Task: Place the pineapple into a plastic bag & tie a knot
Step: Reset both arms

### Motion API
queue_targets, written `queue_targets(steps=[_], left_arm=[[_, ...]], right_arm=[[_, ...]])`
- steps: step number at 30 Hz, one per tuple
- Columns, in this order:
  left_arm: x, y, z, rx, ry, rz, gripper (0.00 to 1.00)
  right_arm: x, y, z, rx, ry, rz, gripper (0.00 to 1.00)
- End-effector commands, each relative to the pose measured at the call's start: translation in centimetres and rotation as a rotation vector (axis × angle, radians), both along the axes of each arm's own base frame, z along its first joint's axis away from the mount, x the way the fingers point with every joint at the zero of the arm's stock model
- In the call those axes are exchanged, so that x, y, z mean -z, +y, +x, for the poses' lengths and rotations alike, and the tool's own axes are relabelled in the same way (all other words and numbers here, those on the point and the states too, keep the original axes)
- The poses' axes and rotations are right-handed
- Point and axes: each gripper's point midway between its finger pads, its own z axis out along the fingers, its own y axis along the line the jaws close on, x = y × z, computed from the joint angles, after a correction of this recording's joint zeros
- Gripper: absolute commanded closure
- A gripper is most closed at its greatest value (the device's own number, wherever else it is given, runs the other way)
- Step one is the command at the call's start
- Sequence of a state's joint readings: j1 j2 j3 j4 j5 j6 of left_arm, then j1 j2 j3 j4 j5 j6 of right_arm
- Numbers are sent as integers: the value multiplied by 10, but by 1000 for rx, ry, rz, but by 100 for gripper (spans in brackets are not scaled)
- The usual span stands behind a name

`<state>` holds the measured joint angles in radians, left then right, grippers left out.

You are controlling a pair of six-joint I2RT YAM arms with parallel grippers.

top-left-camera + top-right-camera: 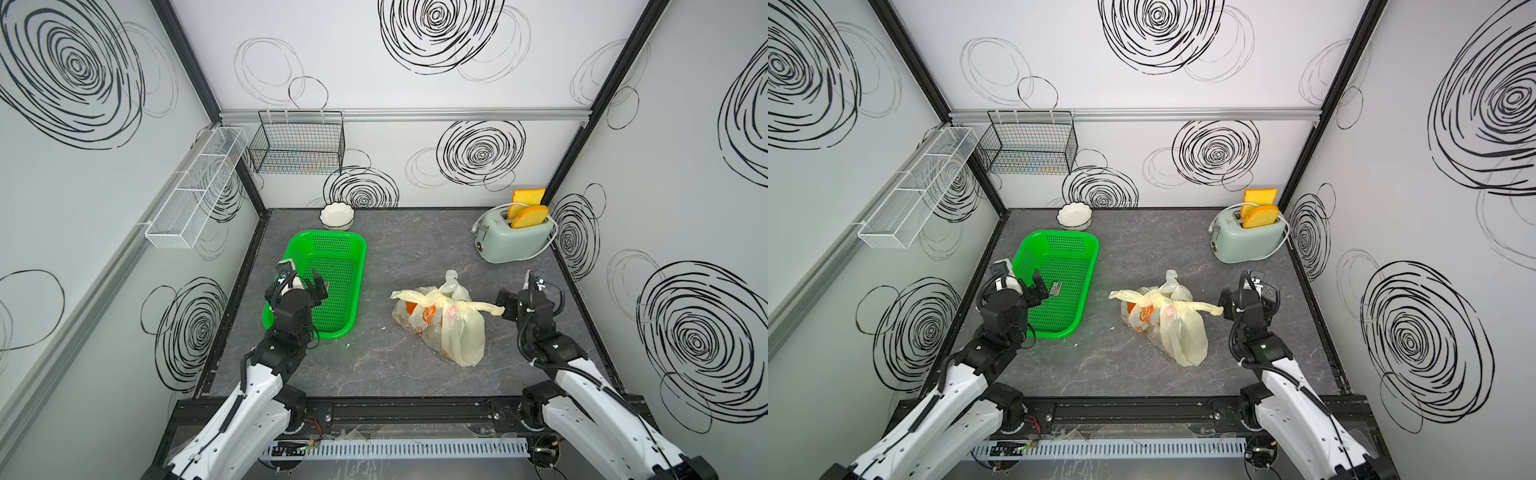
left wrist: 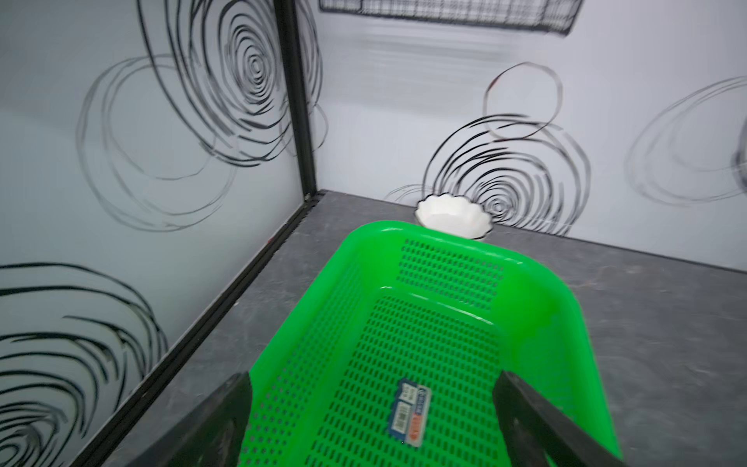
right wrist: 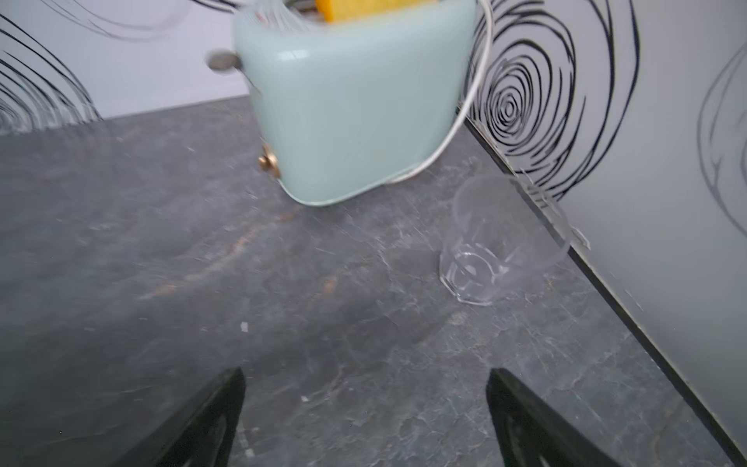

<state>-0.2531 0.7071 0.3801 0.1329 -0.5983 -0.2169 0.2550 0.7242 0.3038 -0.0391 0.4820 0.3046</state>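
The pale-yellow plastic bag [image 1: 453, 332] [image 1: 1177, 336] with orange print lies bulging on the grey tabletop, right of centre. Its handle strips are bunched into a knot [image 1: 441, 297] [image 1: 1159, 297], with loose ends sticking out left and right. The pineapple cannot be made out through the plastic. My right gripper [image 1: 523, 291] [image 1: 1246, 291] [image 3: 366, 374] stands open just right of the bag, empty, and the bag's right loose end reaches almost to its near finger. My left gripper [image 1: 306, 286] [image 1: 1027, 286] [image 2: 374, 378] hangs open over the green basket, with nothing between its fingers.
A green perforated basket [image 1: 357, 249] [image 2: 566, 307] sits at the left, with a white scalloped bowl [image 1: 337, 216] [image 2: 452, 216] behind it. A mint toaster [image 1: 515, 241] [image 3: 355, 113] with toast stands at the back right, and a clear plastic cup [image 3: 497, 242] stands near the right wall. Wire baskets hang on the walls.
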Motion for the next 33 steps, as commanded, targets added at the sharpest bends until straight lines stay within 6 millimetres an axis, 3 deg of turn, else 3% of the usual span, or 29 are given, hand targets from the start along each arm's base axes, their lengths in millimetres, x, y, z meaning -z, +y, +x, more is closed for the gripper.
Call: queue_targets(steps=[1, 4, 8, 11, 14, 18, 27, 33], left_arm=[[-13, 19, 7, -14, -131, 6, 2], [-4, 22, 8, 13, -141, 65, 2], [2, 12, 12, 108, -185, 72, 2], [7, 3, 15, 168, -217, 72, 3], [13, 3, 19, 174, -231, 68, 3], [23, -3, 27, 212, -224, 62, 3], [29, -38, 44, 389, -249, 97, 3], [46, -39, 55, 409, -234, 103, 3]], right_arm=[[-57, -26, 30, 15, -382, 18, 4], [-27, -43, 41, -4, -317, 63, 3], [-5, -30, 56, -114, -310, 97, 3], [-10, -16, 76, -199, -343, 107, 4], [-15, -4, 96, -291, -333, 6, 5], [-2, 10, 89, -350, -372, -40, 4], [1, 4, 92, -314, -359, -28, 1], [2, 3, 93, -314, -354, -26, 1]])
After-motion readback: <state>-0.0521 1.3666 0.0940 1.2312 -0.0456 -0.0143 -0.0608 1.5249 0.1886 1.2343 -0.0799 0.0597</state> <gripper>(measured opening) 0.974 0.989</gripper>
